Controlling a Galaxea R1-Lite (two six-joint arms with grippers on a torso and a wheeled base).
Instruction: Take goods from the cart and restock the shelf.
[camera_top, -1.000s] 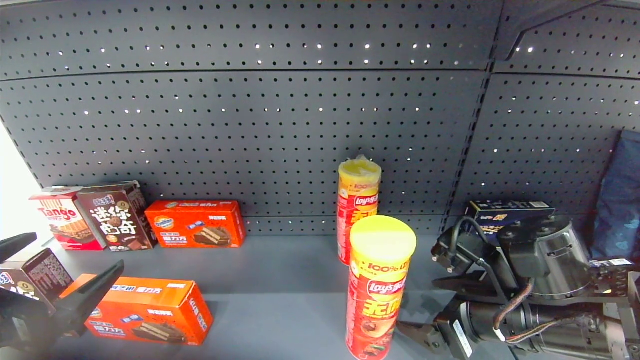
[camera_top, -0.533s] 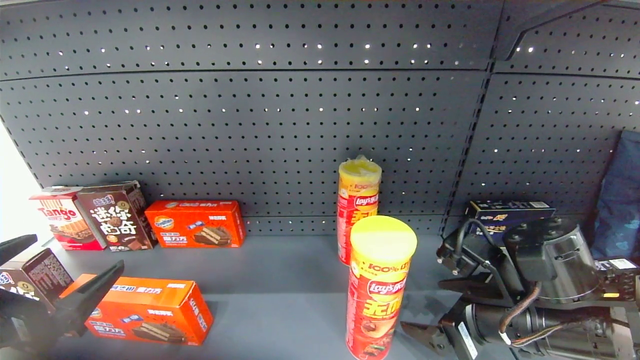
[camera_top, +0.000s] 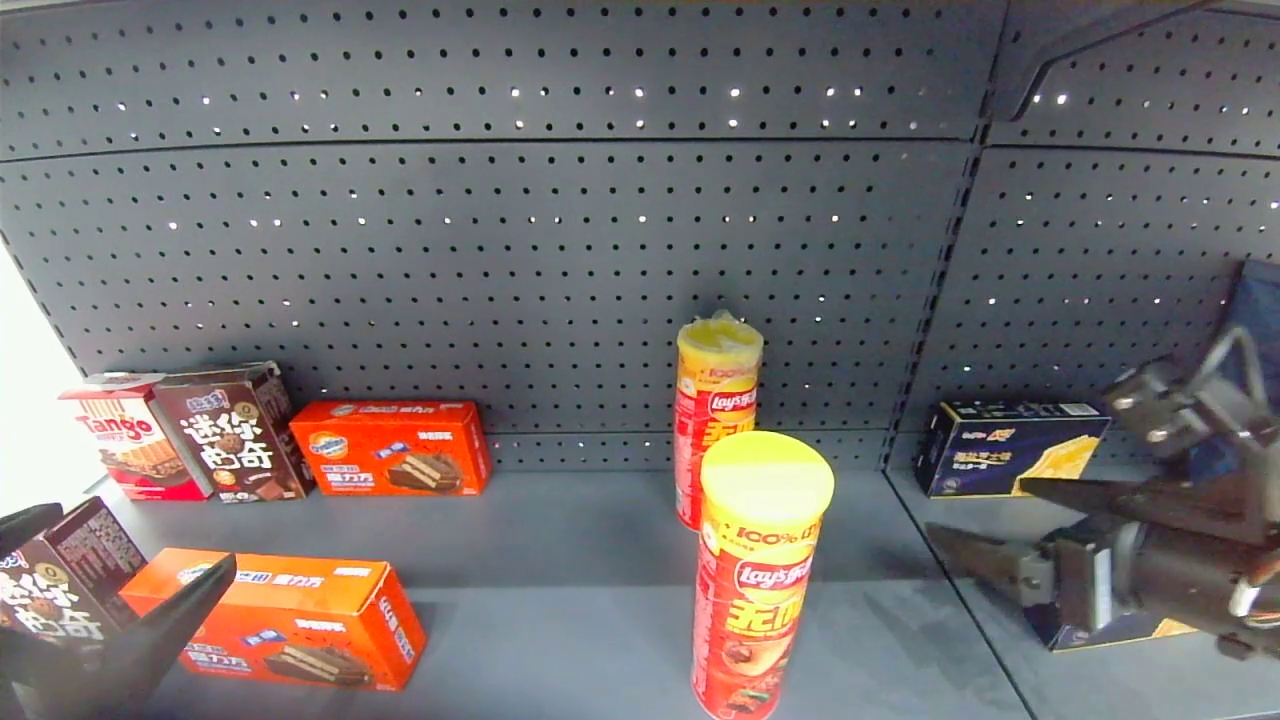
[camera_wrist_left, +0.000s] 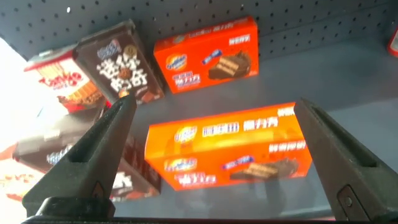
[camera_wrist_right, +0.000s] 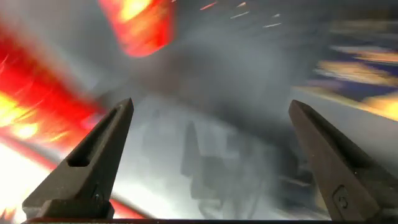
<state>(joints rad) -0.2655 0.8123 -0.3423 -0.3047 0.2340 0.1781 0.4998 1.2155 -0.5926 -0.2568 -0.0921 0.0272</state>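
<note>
The left pincer (camera_top: 100, 580) (camera_wrist_left: 214, 106) is spread wide and pinches nothing. An orange box (camera_top: 290, 620) (camera_wrist_left: 230, 149) lies flat on the shelf (camera_top: 570, 540) just ahead of its tips, and a brown box (camera_top: 60, 590) (camera_wrist_left: 81, 162) sits close against one finger; contact cannot be told. The right pincer (camera_top: 985, 512) (camera_wrist_right: 211, 104) is also spread and empty. A chip can (camera_top: 760, 570) stands upright well to its left, a second can (camera_top: 715, 410) behind that one. A blue box (camera_top: 1010, 445) sits beyond the right pincer, against the back wall.
</note>
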